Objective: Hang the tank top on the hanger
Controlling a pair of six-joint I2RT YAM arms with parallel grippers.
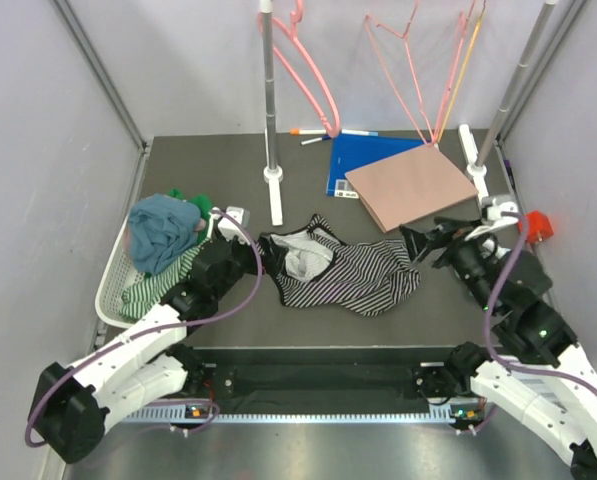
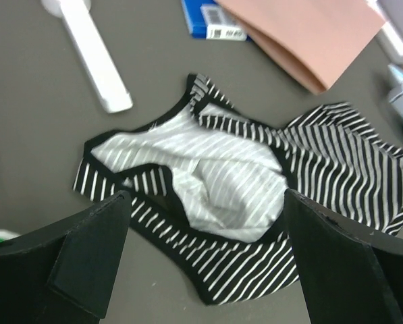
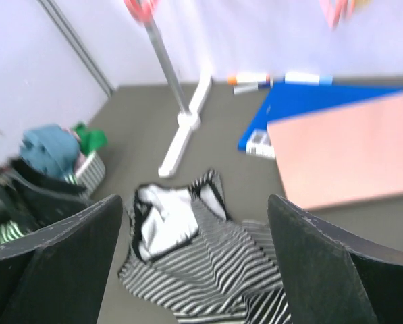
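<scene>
The left gripper (image 1: 250, 252) stands with jaws spread wide and empty at the left edge of the tank top (image 1: 350, 276), which lies crumpled on the dark table (image 1: 428, 320) between both arms, while the right gripper (image 1: 424, 246), likewise wide and empty, moves high above its right edge.

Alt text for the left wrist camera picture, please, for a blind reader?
A crumpled black-and-white striped tank top lies on a dark grey table, framed by the wide-open black left gripper. A flat pink board lies beyond.
</scene>
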